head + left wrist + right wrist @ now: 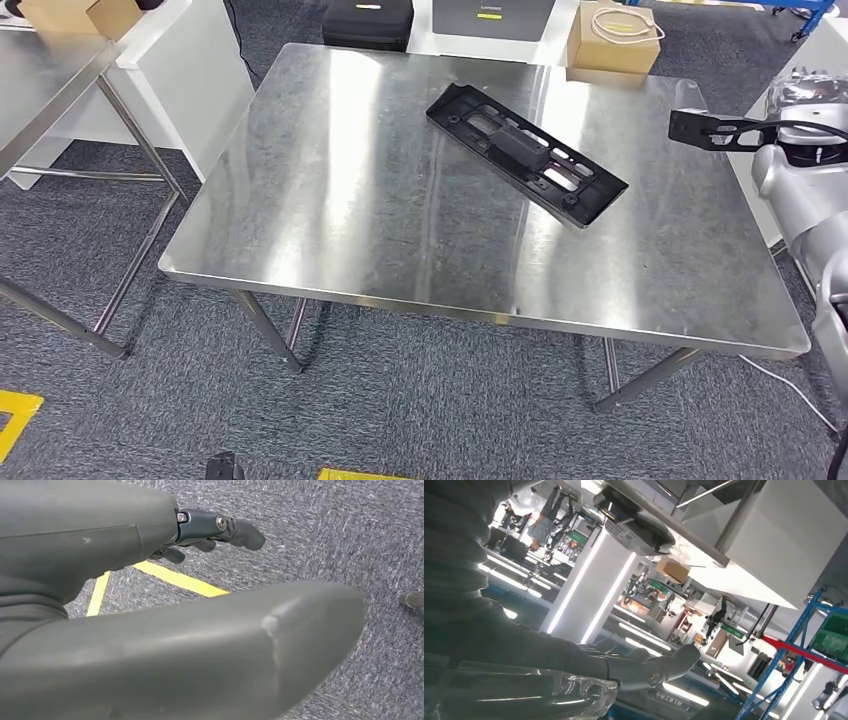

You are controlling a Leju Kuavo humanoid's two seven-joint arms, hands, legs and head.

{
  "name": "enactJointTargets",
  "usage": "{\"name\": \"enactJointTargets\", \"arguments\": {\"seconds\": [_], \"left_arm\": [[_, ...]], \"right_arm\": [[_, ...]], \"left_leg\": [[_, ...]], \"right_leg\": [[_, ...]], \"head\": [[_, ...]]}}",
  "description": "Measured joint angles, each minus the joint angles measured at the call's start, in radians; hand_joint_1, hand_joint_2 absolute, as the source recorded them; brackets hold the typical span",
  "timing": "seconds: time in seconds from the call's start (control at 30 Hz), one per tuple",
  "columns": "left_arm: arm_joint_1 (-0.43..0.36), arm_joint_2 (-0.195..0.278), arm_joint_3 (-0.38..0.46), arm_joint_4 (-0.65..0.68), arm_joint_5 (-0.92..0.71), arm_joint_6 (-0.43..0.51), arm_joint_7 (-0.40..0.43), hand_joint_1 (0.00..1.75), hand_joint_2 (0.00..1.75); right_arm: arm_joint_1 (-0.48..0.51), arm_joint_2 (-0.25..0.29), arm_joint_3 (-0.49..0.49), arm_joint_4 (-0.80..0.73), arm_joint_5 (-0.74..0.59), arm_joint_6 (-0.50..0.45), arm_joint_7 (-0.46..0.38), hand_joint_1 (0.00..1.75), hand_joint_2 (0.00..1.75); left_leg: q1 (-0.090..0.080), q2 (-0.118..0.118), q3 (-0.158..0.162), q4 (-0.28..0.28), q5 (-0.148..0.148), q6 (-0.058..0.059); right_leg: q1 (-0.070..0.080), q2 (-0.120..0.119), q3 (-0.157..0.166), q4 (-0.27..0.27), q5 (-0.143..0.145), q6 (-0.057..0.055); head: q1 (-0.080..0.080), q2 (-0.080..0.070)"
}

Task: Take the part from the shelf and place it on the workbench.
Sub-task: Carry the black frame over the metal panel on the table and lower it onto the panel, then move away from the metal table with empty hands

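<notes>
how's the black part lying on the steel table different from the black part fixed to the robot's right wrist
The long black part lies flat and diagonal on the workbench, untouched; the smaller black part is fixed to the robot's right wrist, beside the table's right edge. The table part is a wide slotted frame; the one on the wrist looks like a narrow bracket. Both are black.

The head view looks down at the steel table [330, 200]. The left wrist view looks down close at the carpet [325, 535]. The right wrist view looks up across the room.

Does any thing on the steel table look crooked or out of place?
The long black plastic frame part lies diagonally on the steel workbench, not square to its edges. Nothing looks spilled or broken. A second black bracket is at the right hand, beyond the table's right edge.
</notes>
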Motion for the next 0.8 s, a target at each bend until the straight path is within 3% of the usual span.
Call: {"name": "enactJointTargets", "arguments": {"seconds": [0.07,0.1,0.17,0.23,0.27,0.33,0.4,0.43,0.47,0.5,0.57,0.63,0.73,0.8], "left_arm": [[0.0,0.0,0.0,0.0,0.0,0.0,0.0,0.0,0.0],[-0.001,0.0,0.0,0.0,0.0,0.0,0.0,0.0,0.0],[-0.001,0.0,0.0,0.0,0.0,-0.001,0.0,0.0,0.0],[0.0,0.0,0.0,0.0,0.0,0.0,0.0,0.0,0.0],[0.0,0.001,0.0,0.0,0.0,0.0,0.001,0.0,0.0],[0.0,0.002,0.0,0.0,0.0,0.0,0.001,0.0,0.0],[0.0,0.003,0.0,0.0,0.0,0.0,0.001,0.0,0.0],[0.001,0.003,0.0,0.0,0.0,-0.001,0.001,0.0,0.0],[0.001,0.003,0.0,0.0,0.0,-0.001,0.001,0.0,0.0],[0.0,0.003,0.0,0.0,0.0,-0.002,0.001,0.0,0.0],[0.0,0.003,0.0,0.0,-0.001,-0.002,0.001,0.0,0.0],[-0.001,0.004,0.0,0.0,-0.002,-0.002,0.002,0.0,0.0],[-0.001,0.003,0.0,0.0,-0.005,-0.002,0.002,0.0,0.0],[-0.003,0.002,0.0,0.0,-0.007,-0.001,0.002,0.0,0.0]], "right_arm": [[-0.003,0.001,0.0,0.0,0.001,0.0,0.0,0.0,1.75],[-0.005,0.001,0.0,-0.001,0.001,0.0,0.0,0.0,1.75],[-0.007,0.002,0.0,-0.001,0.001,0.0,-0.001,0.0,1.75],[-0.007,0.003,0.0,-0.001,0.001,0.0,-0.001,0.0,1.75],[-0.007,0.004,0.0,-0.001,0.001,0.0,-0.001,0.0,1.75],[-0.008,0.008,0.0,-0.002,0.002,0.0,-0.002,0.0,1.75],[-0.006,0.011,0.0,-0.002,0.002,0.0,-0.002,0.0,1.75],[-0.005,0.011,0.0,-0.002,0.002,0.0,-0.002,0.0,1.75],[-0.003,0.011,0.0,-0.002,0.003,0.0,-0.002,0.0,1.75],[-0.002,0.012,0.0,-0.002,0.003,0.0,-0.002,0.0,1.75],[-0.002,0.011,0.0,-0.002,0.004,0.0,-0.002,0.0,1.75],[-0.005,0.01,0.0,-0.002,0.005,0.0,-0.002,0.0,1.75],[-0.005,0.01,0.0,-0.002,0.006,0.0,-0.002,0.0,1.75],[-0.004,0.004,-0.001,-0.002,0.006,0.001,-0.002,0.0,1.75]], "left_leg": [[-0.006,-0.001,-0.005,0.002,0.006,-0.005],[-0.009,-0.001,-0.008,0.003,0.01,-0.008],[-0.013,-0.001,-0.015,0.004,0.017,-0.015],[-0.012,-0.002,-0.023,0.011,0.016,-0.023],[-0.01,-0.003,-0.034,0.032,-0.004,-0.029],[0.0,-0.003,-0.074,0.136,-0.079,-0.048],[0.016,-0.002,-0.119,0.269,-0.15,-0.066],[0.024,-0.002,-0.123,0.299,-0.161,-0.073],[0.031,-0.001,-0.107,0.289,-0.154,-0.079],[0.038,-0.001,-0.071,0.24,-0.132,-0.083],[0.045,-0.001,0.017,0.103,-0.088,-0.088],[0.041,-0.004,0.054,0.032,-0.073,-0.082],[0.027,-0.005,0.046,0.019,-0.054,-0.052],[0.023,-0.004,0.041,0.001,-0.032,-0.025]], "right_leg": [[0.008,-0.001,0.09,-0.15,0.039,-0.003],[0.012,-0.001,0.117,-0.199,0.052,-0.009],[0.019,-0.001,0.127,-0.223,0.064,-0.025],[0.005,-0.003,0.122,-0.228,0.075,-0.037],[-0.002,-0.004,0.119,-0.23,0.082,-0.043],[-0.009,-0.007,0.111,-0.231,0.093,-0.052],[-0.011,-0.008,0.1,-0.231,0.102,-0.052],[-0.013,-0.008,0.095,-0.23,0.106,-0.049],[-0.015,-0.008,0.09,-0.229,0.11,-0.045],[-0.018,-0.007,0.086,-0.228,0.113,-0.041],[-0.019,-0.007,0.081,-0.224,0.119,-0.031],[-0.015,-0.006,0.076,-0.224,0.127,-0.019],[-0.01,-0.006,0.067,-0.234,0.141,0.008],[-0.009,-0.007,0.038,-0.184,0.107,0.004]], "head": [[0.0,0.0],[-0.001,0.0],[-0.001,0.0],[-0.002,0.0],[-0.003,0.0],[-0.005,0.0],[-0.006,0.0],[-0.006,0.0],[-0.006,0.0],[-0.007,0.0],[-0.007,0.0],[-0.004,0.0],[-0.001,0.0],[0.001,0.0]]}}
